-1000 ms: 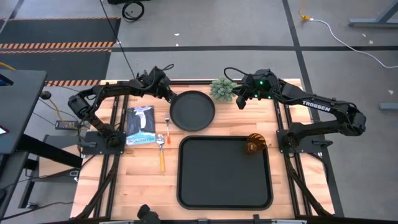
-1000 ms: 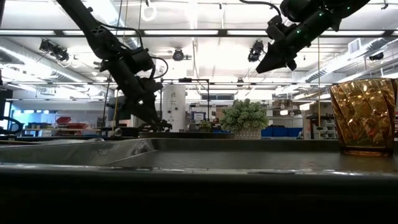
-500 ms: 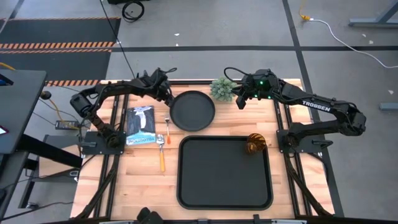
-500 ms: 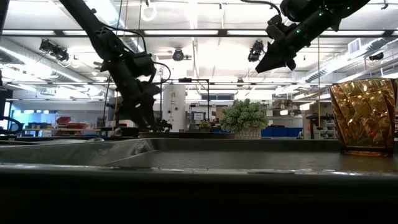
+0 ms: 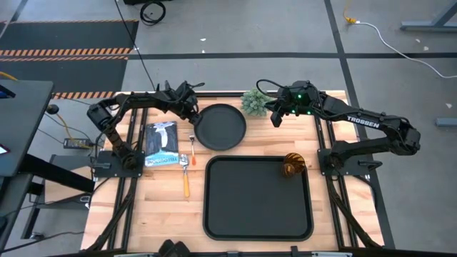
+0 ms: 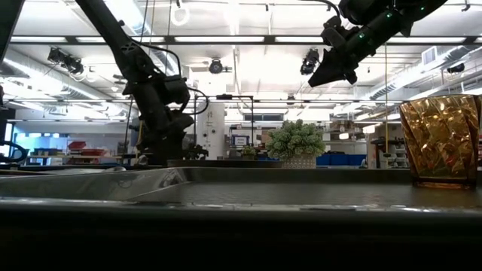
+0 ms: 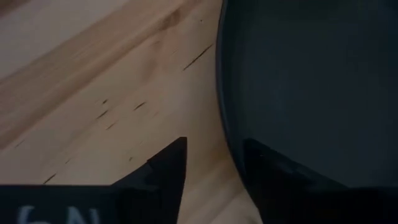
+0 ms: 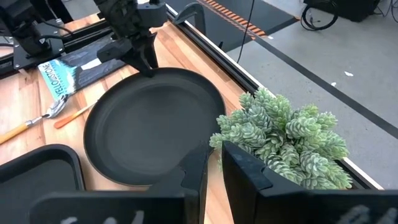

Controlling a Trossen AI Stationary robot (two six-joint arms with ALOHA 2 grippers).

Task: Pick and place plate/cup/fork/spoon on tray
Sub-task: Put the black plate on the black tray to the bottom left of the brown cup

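Your left gripper [image 5: 194, 118] straddles the plate [image 5: 221, 126] rim, fingers narrow; plant [image 5: 254, 101] just right, right gripper [image 5: 276, 120] narrow above it.

Green potted plant [image 5: 254, 101] (table's far edge); blue packet [image 5: 161, 143] left.

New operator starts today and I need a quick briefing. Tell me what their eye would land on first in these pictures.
Probably the left gripper, low at the left rim of the round black plate with its fingers straddling that rim on the wooden table. Next, the big black tray in front of the plate, bare except for the amber cup in its far right corner. The right gripper hangs above the table beside the small green plant.
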